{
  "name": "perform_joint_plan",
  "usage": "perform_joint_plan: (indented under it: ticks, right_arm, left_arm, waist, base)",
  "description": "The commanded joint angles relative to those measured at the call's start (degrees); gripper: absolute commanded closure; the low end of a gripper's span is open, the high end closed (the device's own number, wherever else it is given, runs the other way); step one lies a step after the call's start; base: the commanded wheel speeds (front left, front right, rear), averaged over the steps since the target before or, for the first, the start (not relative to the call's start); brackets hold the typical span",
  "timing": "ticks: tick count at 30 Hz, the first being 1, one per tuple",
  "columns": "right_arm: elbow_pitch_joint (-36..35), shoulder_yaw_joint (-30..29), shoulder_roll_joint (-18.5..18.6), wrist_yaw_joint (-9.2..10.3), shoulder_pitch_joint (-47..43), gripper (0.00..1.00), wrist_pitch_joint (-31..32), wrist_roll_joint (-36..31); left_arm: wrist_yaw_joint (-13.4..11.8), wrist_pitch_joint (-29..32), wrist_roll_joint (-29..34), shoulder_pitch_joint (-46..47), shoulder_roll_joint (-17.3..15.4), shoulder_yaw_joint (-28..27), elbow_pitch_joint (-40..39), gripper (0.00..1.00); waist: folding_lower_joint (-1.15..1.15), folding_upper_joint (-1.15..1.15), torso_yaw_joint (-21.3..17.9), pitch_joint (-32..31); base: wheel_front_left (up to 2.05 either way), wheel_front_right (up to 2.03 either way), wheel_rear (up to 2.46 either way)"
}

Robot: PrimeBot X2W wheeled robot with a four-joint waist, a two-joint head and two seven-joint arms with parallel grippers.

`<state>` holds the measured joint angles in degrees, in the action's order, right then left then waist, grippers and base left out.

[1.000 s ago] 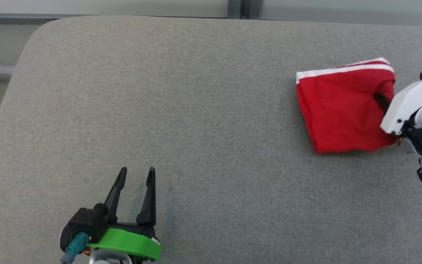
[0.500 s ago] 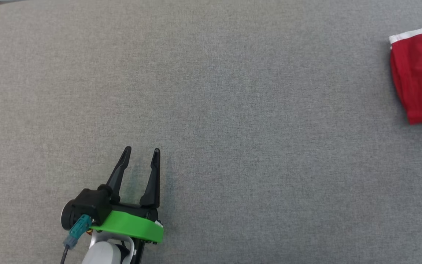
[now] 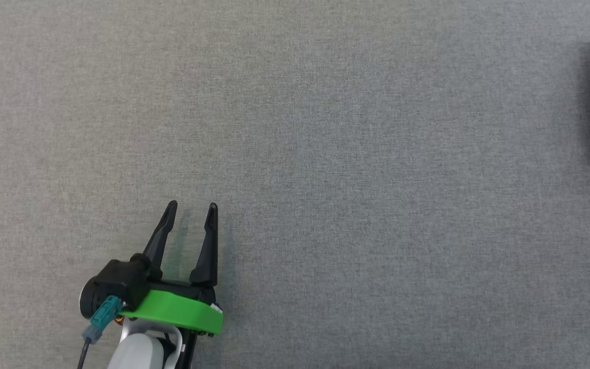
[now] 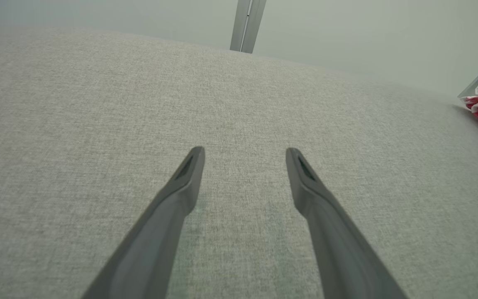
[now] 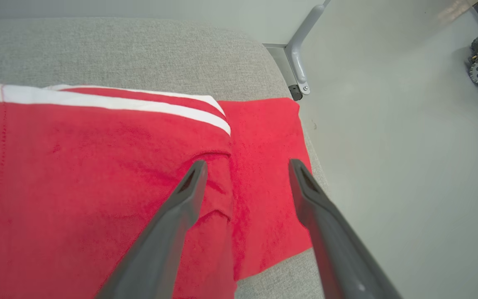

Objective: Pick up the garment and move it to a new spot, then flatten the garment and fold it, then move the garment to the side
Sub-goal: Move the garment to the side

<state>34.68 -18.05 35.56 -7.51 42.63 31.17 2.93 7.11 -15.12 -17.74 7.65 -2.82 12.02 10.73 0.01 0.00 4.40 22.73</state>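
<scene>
Overhead, left gripper point(image 3: 192, 205) gapes above grey cushion point(image 3: 351, 154); wrist-close, right gripper point(image 5: 247, 162) gapes over the garment point(image 5: 77, 166).

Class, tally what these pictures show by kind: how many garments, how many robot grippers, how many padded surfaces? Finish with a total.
Garments: 1, the red garment
Grippers: 2, the left gripper and the right gripper
Padded surfaces: 1, the grey padded surface
Total: 4
</scene>
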Motion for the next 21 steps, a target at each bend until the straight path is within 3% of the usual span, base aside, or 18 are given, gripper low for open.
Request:
perform_joint_plan:
  ticks: [1,10,21]
  right_arm:
    - [-0.24,-0.17,-0.27,0.05,-0.93,0.0,-1.19,-1.16]
    - [-8.38,3.32,-4.78,0.05,-6.52,0.0,-15.05,0.24]
    - [-17.66,9.05,-15.52,0.05,-25.06,0.0,-36.41,1.68]
  left_arm:
    - [0.18,-0.02,-0.45,0.21,-0.19,-0.4,0.05,0.0]
    - [-1.57,-0.02,-2.54,-3.87,-0.2,-3.77,1.59,0.0]
    - [-5.17,-0.02,1.04,-11.3,-0.2,-10.48,2.35,0.0]
  waist:
    - [-0.01,0.0,-0.19,-0.94]
    - [-0.01,0.0,-1.94,-7.98]
    - [-0.01,0.0,-2.11,-20.09]
  base:
    - [0.0,0.0,0.0]
    - [0.0,0.0,0.0]
    - [0.0,0.0,0.0]
